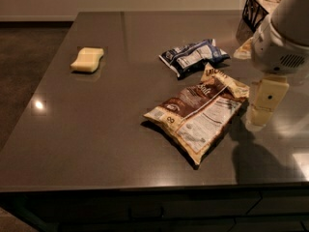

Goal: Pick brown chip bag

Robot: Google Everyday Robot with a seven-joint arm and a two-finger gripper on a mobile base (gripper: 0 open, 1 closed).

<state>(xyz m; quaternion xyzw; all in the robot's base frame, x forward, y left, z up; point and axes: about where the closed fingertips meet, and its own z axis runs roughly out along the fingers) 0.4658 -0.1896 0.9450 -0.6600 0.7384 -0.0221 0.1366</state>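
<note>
The brown chip bag [200, 112] lies flat on the dark table [120, 129], right of centre. It is tan and crinkled, with a dark brown band and a white label panel. My gripper [263, 108] hangs from the white arm at the right edge of the view. It is just right of the bag's upper right corner, above the table, apart from the bag.
A smaller dark blue and white bag [193, 56] lies just behind the brown one. A yellow sponge [87, 60] sits at the far left. A black wire basket [258, 11] stands at the back right corner. The table's front edge runs along the bottom.
</note>
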